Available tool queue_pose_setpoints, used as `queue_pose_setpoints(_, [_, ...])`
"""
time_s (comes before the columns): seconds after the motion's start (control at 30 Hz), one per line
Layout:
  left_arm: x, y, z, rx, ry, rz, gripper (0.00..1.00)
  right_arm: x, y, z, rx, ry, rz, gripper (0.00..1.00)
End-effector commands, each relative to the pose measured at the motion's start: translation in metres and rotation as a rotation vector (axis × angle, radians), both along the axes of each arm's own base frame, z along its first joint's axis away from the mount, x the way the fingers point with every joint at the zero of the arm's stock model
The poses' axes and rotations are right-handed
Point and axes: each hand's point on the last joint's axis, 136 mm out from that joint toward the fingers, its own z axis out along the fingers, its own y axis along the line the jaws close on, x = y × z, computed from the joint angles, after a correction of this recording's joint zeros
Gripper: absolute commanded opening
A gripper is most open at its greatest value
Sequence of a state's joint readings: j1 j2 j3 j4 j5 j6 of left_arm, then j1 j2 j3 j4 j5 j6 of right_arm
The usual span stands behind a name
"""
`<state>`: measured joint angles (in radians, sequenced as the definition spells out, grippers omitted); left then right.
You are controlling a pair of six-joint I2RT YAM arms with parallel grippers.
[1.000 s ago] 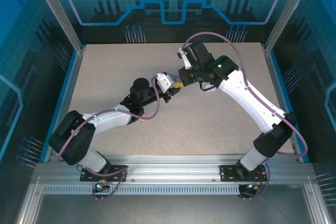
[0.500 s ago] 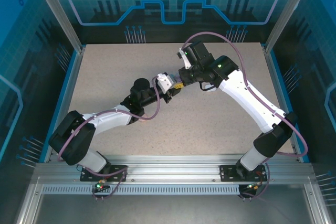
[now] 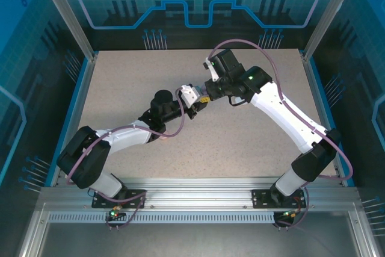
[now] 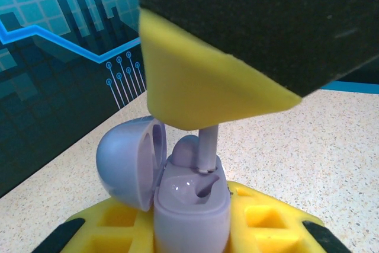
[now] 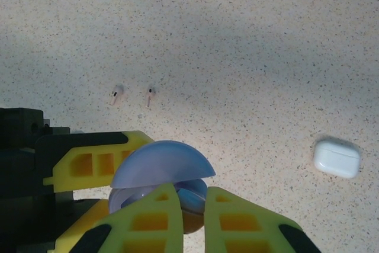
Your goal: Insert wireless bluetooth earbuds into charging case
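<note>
In the left wrist view, a purple charging case (image 4: 190, 205) stands upright with its lid (image 4: 127, 161) swung open to the left. My left gripper (image 4: 192, 226) is shut on its base. One purple earbud (image 4: 186, 148) sits in the far slot. A second purple earbud (image 4: 207, 143) has its stem tip in the case's other slot, and my right gripper (image 5: 193, 199) is shut on it from above. One of that gripper's yellow fingers (image 4: 195, 81) hangs just over the case. From the top view both grippers meet mid-table, left gripper (image 3: 191, 102) beside right gripper (image 3: 203, 95).
Two pale pink earbuds (image 5: 116, 94) (image 5: 150, 95) lie side by side on the speckled table (image 5: 249, 57) beyond the case. A closed white case (image 5: 337, 158) rests to the right. The left gripper's yellow finger (image 5: 89, 161) is close on the left.
The right gripper has eased slightly toward the case with the earbud. The left arm holds still.
</note>
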<state>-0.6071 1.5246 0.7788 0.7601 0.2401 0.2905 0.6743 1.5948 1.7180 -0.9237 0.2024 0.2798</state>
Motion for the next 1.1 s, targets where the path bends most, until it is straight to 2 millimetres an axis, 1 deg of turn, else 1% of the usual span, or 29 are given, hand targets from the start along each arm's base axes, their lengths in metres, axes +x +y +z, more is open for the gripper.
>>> queue_pose_setpoints(0.0, [0.004,-0.007,0.044,-0.078,-0.108,0.001,0.0,-0.014,0.003,-0.005,0.003,0.032,0.028,0.11])
queue_pose_setpoints(0.3, [0.004,-0.008,0.046,-0.092,-0.102,-0.007,0.0,-0.014,0.009,-0.006,0.01,0.037,0.04,0.1])
queue_pose_setpoints(0.57, [0.001,-0.008,0.045,-0.095,-0.1,-0.019,0.0,-0.009,0.02,-0.001,0.012,0.023,0.054,0.1])
queue_pose_setpoints(0.77, [0.0,-0.007,0.049,-0.104,-0.107,-0.017,0.0,-0.007,0.018,-0.006,-0.013,0.021,0.05,0.1])
queue_pose_setpoints(0.87, [0.001,-0.007,0.05,-0.105,-0.109,-0.012,0.0,-0.007,0.013,-0.009,-0.034,0.016,0.039,0.1])
queue_pose_setpoints(0.97, [0.0,-0.006,0.05,-0.106,-0.109,-0.014,0.0,-0.006,0.009,-0.006,-0.03,0.011,0.028,0.1])
queue_pose_setpoints(1.07, [-0.001,-0.007,0.051,-0.108,-0.111,-0.017,0.0,-0.005,0.009,0.002,-0.01,-0.003,0.023,0.1])
